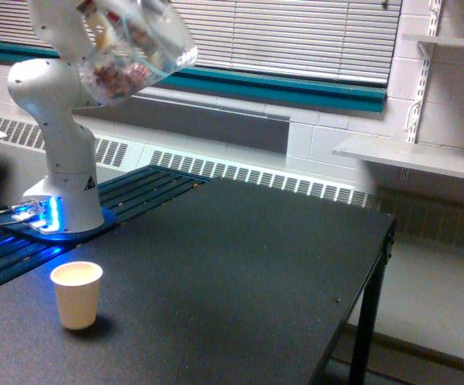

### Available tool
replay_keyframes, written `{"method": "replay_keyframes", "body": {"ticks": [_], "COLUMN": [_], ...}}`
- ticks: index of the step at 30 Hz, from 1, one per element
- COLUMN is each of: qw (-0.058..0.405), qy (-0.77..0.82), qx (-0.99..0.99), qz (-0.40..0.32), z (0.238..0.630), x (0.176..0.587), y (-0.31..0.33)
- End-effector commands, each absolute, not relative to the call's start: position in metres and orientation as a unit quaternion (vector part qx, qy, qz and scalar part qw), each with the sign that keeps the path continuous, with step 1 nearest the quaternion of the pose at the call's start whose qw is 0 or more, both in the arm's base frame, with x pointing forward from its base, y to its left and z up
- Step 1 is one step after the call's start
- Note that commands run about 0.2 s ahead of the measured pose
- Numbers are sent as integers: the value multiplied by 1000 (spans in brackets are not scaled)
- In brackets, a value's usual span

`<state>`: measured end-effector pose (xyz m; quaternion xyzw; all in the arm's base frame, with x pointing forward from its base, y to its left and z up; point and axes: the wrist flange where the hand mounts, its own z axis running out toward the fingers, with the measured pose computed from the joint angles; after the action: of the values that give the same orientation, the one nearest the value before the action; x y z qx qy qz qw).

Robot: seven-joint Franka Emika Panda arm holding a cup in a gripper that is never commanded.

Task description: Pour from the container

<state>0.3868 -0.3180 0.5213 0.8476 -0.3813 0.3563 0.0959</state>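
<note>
The container, a clear plastic cup with reddish-pink and white pieces inside, hangs tilted and motion-blurred high at the exterior view's upper left, in front of the white arm. My gripper shows only as a blur at the frame's top edge, gripping the container's upper part. The container is well above the small cream paper cup, somewhat to the exterior view's right of it. That cup stands upright on the black table near its front left. Nothing is visibly falling from the container.
The arm's white base with a blue light stands at the table's left rear, on a slatted panel. The table's edge drops off at the exterior view's right. A wall shelf and window blinds lie behind.
</note>
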Motion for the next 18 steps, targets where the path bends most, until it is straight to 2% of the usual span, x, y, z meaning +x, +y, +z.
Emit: {"method": "replay_keyframes", "body": {"ticks": [1,18], "qw": [117,137], "qy": [-337,-298], "qx": [865,896], "qz": [353,299], "z": [509,441], "x": [374,319], "y": [-318,-312]}}
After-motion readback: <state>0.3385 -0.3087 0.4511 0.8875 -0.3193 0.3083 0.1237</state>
